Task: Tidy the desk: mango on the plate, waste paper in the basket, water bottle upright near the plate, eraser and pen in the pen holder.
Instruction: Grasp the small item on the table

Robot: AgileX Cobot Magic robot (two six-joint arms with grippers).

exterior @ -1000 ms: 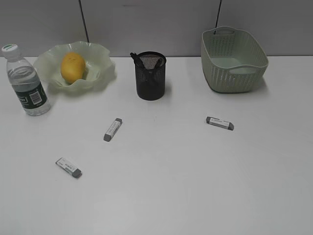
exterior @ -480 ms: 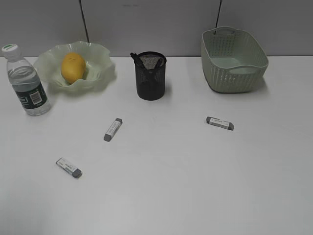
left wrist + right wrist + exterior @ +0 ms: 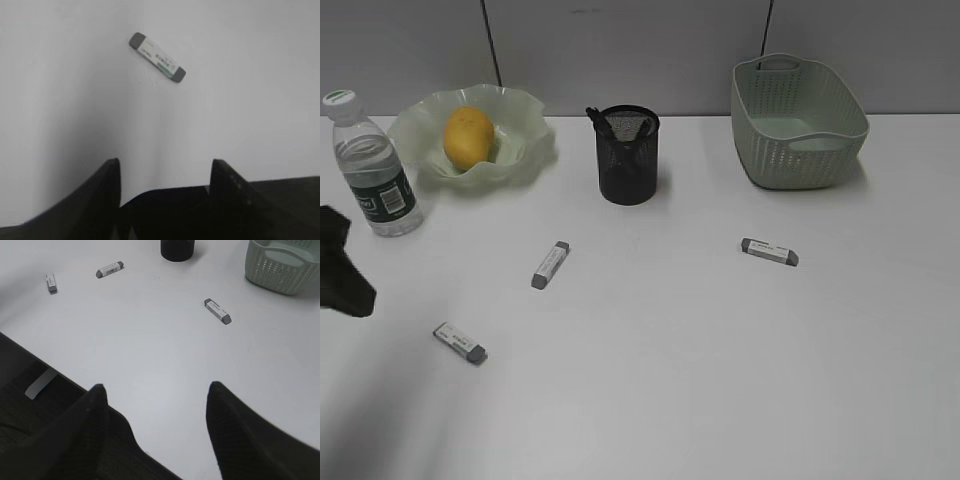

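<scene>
The mango [image 3: 468, 137] already lies in the plate [image 3: 525, 150], and the water bottle [image 3: 372, 168] stands upright just beside it — both look settled. Three erasers rest loose on the surface [image 3: 670, 380]: one at the left front [image 3: 460, 342], one in the middle [image 3: 550, 264], one to the right [image 3: 769, 251]. We hold the left gripper [image 3: 165, 172] near the front eraser, fingers apart and empty; the right gripper [image 3: 156, 396] is likewise spread. Eraser and bottle print is too small to read. The pen holder [image 3: 629, 155] and basket [image 3: 798, 122] stand at the back.
</scene>
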